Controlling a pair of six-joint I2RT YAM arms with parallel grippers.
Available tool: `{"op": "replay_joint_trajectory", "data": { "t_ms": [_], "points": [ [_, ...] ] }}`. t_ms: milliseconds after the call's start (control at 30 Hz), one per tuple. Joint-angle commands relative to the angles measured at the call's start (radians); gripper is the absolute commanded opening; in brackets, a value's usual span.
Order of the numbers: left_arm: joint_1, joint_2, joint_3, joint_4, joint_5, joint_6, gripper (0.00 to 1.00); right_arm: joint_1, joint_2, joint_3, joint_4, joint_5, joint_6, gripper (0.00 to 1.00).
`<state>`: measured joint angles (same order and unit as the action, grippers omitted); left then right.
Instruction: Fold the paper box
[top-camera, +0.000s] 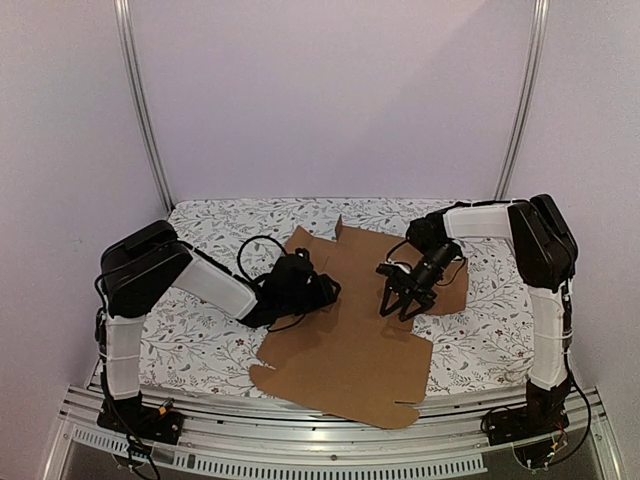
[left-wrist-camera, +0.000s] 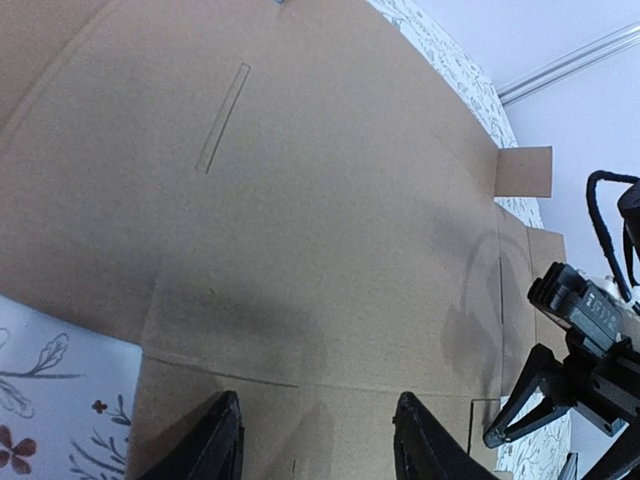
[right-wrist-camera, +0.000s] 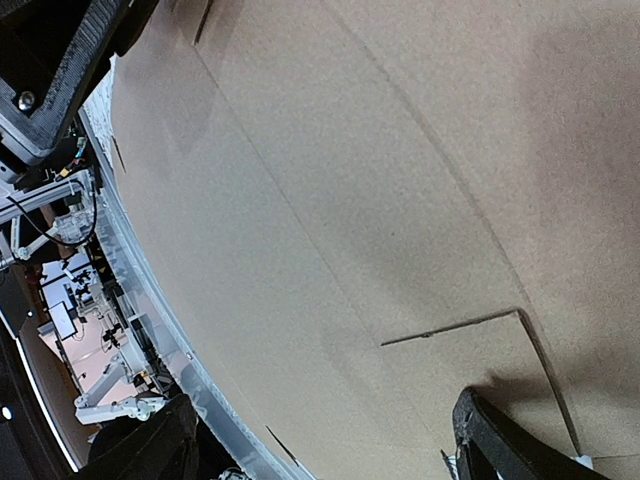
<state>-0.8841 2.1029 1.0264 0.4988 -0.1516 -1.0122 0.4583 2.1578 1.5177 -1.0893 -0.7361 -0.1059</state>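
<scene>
The paper box (top-camera: 350, 335) is a flat brown die-cut cardboard sheet with flaps and slits, lying on the table's middle and reaching over the near edge. My left gripper (top-camera: 328, 290) hovers over its left part, jaws open and empty; its fingertips (left-wrist-camera: 222, 415) show above the sheet (left-wrist-camera: 300, 200). My right gripper (top-camera: 403, 303) is open and empty just above the sheet's right part, near a small flap (top-camera: 448, 290). The right wrist view shows the sheet (right-wrist-camera: 380, 180) with a cut slit, and both fingertips (right-wrist-camera: 480, 420).
A floral cloth (top-camera: 200, 340) covers the table. A metal rail (top-camera: 300, 440) runs along the near edge, also in the right wrist view (right-wrist-camera: 150, 300). Two upright poles (top-camera: 140, 100) stand at the back corners. The right gripper shows in the left wrist view (left-wrist-camera: 570, 370).
</scene>
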Motion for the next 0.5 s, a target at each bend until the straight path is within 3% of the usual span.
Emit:
{"op": "replay_joint_trajectory", "data": {
  "t_ms": [0,267,467],
  "points": [
    [-0.035,0.053,-0.045,-0.314,0.082,0.025,0.52,0.005,0.118,-0.043,0.027,0.233,0.027,0.88],
    [-0.025,0.046,0.028,-0.456,0.103,0.136,0.52,0.003,0.184,-0.040,0.008,0.236,0.017,0.87],
    [-0.013,0.013,0.128,-0.715,0.115,0.317,0.51,0.003,0.197,-0.044,0.008,0.246,0.012,0.87]
  ]
}}
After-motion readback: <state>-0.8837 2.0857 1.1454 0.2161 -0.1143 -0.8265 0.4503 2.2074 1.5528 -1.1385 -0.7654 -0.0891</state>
